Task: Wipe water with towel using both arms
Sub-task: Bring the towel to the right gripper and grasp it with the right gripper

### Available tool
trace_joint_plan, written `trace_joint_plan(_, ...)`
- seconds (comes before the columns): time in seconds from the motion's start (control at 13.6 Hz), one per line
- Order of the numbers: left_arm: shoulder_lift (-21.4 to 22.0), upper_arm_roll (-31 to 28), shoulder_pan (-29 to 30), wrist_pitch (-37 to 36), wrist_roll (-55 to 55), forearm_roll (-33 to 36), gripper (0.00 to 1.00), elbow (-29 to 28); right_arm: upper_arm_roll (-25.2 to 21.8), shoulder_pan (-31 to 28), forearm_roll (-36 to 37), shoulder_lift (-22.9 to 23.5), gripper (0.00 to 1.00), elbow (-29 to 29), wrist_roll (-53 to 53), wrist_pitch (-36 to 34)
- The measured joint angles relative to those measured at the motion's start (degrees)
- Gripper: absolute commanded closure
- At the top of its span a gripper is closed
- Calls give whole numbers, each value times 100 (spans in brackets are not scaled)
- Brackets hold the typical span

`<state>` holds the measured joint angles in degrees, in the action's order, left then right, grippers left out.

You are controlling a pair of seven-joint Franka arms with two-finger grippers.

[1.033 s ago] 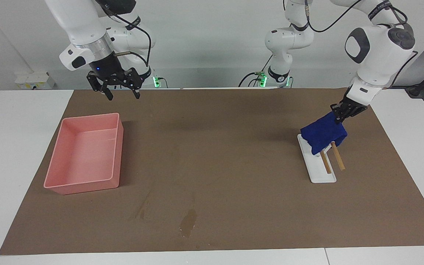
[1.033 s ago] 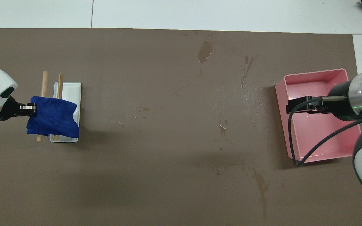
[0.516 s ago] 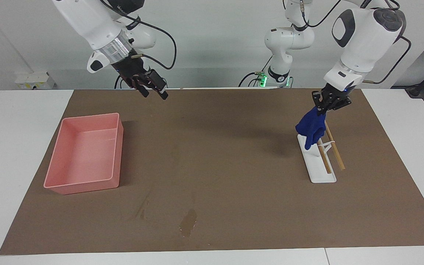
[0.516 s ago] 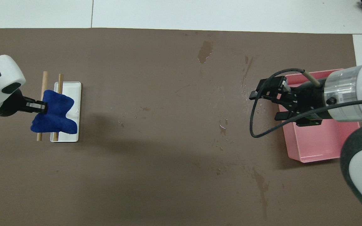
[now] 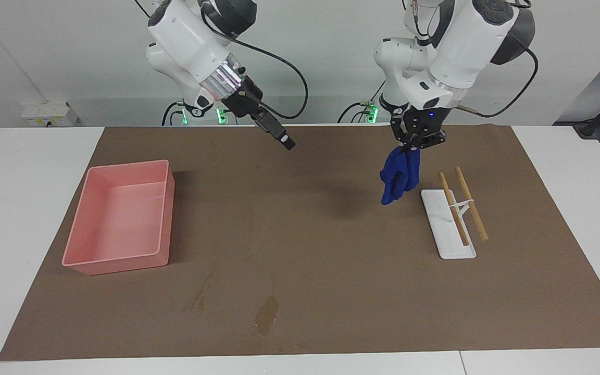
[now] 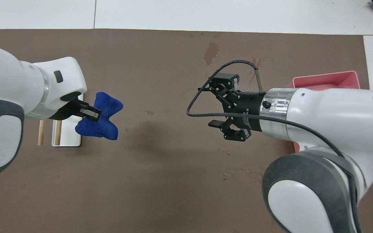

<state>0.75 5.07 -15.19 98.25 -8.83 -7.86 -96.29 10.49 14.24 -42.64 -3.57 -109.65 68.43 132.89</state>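
The left pincer [image 5: 412,147] is clamped on the top of the towel [image 5: 398,178], which hangs clear of the desk [image 5: 331,234] in a long vertical fold. It hangs beside the white stand [image 5: 448,224], on the side toward the middle of the desk; the stand's two sticks are now bare.

The right pincer [image 6: 222,106] is up in the air over the middle of the mat, jaws wide apart and holding nothing, its mouth turned toward the towel.

Key relation: the towel and the empty right pincer face each other across open mat, well apart, and the towel's long axis runs straight down from the left pincer. A likely hand-over would need the right pincer to take the free lower part.

The water patch [image 5: 267,314] lies farther from the robots than both pincers, near the desk's outer edge. The pink tray [image 5: 117,219] sits at the right arm's end.

No brand, label or writing is readable.
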Motion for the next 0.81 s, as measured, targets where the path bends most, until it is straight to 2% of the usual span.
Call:
trace_joint_plan(0.15, -43, 13, -283, 0, -1, -1, 100, 41, -6, 38, -380, 173, 0, -27, 29, 358)
trace_joint_plan(0.37, -56, 33, -586, 7, -3, -1, 100, 78, -11, 126, -428, 450, 0, -19, -53, 411)
trace_joint_plan(0.66, -151, 152, -729, 305, -76, -3, 100, 287, 0, 851, -430, 1087, 0, 17, -165, 639)
trace_joint_plan(0.81, -207, 222, -849, 461, -541, 17, 100, 366, 0, 1017, -430, 1217, 0, 38, -165, 689)
